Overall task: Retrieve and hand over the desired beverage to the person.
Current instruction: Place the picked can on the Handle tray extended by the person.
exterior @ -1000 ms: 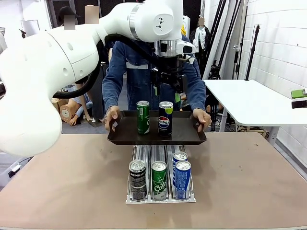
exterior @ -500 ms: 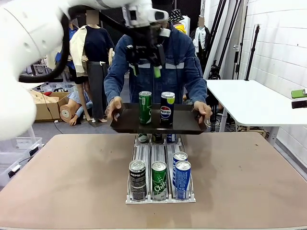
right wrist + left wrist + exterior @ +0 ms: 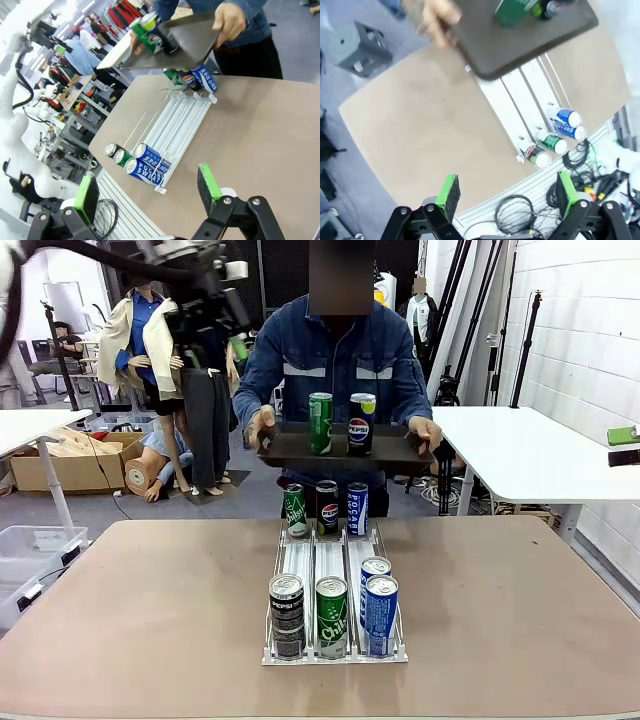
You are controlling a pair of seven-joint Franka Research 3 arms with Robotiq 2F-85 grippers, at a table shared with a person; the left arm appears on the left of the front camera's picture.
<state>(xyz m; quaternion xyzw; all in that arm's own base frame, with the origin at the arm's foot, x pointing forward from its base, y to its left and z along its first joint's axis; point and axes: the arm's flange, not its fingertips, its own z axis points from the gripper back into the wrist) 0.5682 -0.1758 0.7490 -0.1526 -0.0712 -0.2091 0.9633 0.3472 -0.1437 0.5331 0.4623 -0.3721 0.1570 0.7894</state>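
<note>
At the lower centre of the front view, the can rack [image 3: 335, 610] sits on the table [image 3: 150, 610] with its cans untouched. Beyond it, upper centre, the person [image 3: 340, 360] holds the tray [image 3: 345, 448], now lifted clear and carrying a green can [image 3: 320, 423] and a Pepsi can [image 3: 361, 424]. Upper left, the left gripper [image 3: 215, 290] has swung away, spread and empty; delivery looks done. The right gripper [image 3: 150, 192] is spread too.
</note>
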